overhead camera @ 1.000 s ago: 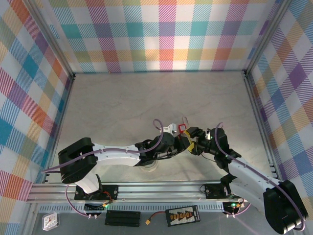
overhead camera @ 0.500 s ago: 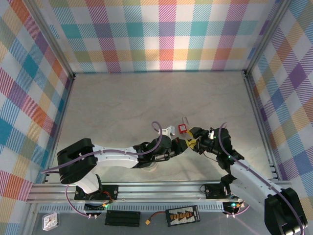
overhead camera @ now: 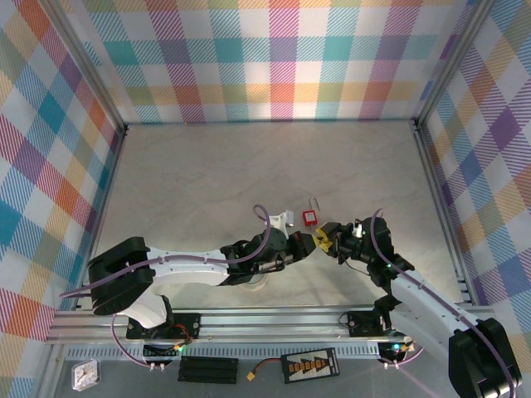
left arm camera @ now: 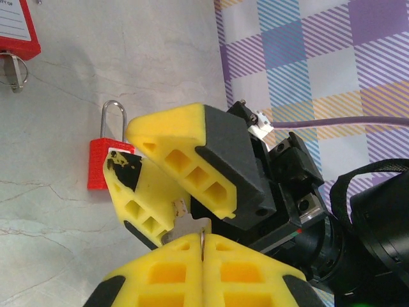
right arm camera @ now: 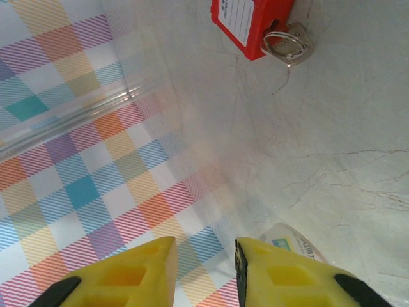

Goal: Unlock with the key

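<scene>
The left gripper [left arm camera: 202, 242] is clenched on the key [left arm camera: 183, 216], its yellow pads pressed flat together with the metal pinched in the seam and a short silver piece poking out. The right gripper [right arm camera: 204, 252] faces it tip to tip. Its jaws stand apart with a gap and bracket that silver piece, but I judge it has not taken hold.

The red padlock [overhead camera: 309, 218] lies flat on the table [overhead camera: 207, 182], just beyond both grippers. Its long axis runs front to back: the shackle [left arm camera: 113, 118] points to the back wall, and the bottom end faces the arms. The keyhole is probably there, though it is too small to make out. Both grippers are about equally near. A red labelled block [right arm camera: 252, 19] with a metal ring lies ahead of the right fingers.
</scene>
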{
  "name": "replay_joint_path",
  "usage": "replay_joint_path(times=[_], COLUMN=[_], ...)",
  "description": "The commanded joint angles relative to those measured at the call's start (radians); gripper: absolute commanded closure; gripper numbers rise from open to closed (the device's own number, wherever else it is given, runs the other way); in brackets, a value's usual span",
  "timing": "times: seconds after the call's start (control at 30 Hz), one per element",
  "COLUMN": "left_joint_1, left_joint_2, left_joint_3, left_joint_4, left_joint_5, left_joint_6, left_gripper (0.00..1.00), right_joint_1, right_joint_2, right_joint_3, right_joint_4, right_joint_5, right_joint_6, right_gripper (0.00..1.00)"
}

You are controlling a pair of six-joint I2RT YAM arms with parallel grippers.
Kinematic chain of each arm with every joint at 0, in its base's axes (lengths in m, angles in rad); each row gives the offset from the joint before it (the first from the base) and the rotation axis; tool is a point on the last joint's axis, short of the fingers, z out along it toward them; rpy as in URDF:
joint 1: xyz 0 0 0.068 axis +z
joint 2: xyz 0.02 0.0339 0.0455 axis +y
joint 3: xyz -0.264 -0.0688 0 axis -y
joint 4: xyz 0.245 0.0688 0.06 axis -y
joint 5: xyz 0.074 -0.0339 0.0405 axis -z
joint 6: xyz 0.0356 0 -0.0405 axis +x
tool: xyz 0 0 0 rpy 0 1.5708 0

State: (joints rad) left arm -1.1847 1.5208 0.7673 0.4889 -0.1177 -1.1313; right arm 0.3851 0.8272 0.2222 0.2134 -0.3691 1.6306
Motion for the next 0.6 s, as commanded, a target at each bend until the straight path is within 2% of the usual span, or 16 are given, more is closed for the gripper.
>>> replay_joint_path(times=[0.0, 0.13, 0.3, 0.47, 0.5, 0.57], left_joint_1=[-0.016, -0.021, -0.029, -0.033, -0.032, -0.032], left_joint_2=[-0.034, -0.047, -0.066, -0.083, -0.090, -0.113], left_joint_3=[-0.002, -0.005, -0.005, -0.005, -0.009, -0.021], left_joint_4=[-0.016, -0.022, -0.036, -0.055, -0.057, -0.075], left_joint_5=[-0.015, -0.019, -0.017, -0.003, -0.010, -0.034], left_joint_6=[0.048, 0.076, 0.129, 0.174, 0.172, 0.151], left_gripper=[1.00, 1.00, 1.00, 1.00, 0.96, 0.60], right_joint_1=[-0.008, -0.008, -0.008, -0.008, -0.008, -0.008], right_joint_2=[-0.016, -0.017, -0.018, -0.013, -0.014, -0.016], right_joint_3=[-0.003, -0.003, -0.002, 0.016, 0.017, 0.018], right_joint_4=[-0.018, -0.027, -0.030, -0.042, -0.042, -0.028], right_joint_5=[-0.014, -0.016, -0.019, -0.024, -0.022, -0.021], right_joint_6=[-0.010, -0.009, -0.012, -0.035, -0.038, -0.049], right_gripper=[0.74, 0.83, 1.00, 1.00, 1.00, 1.00])
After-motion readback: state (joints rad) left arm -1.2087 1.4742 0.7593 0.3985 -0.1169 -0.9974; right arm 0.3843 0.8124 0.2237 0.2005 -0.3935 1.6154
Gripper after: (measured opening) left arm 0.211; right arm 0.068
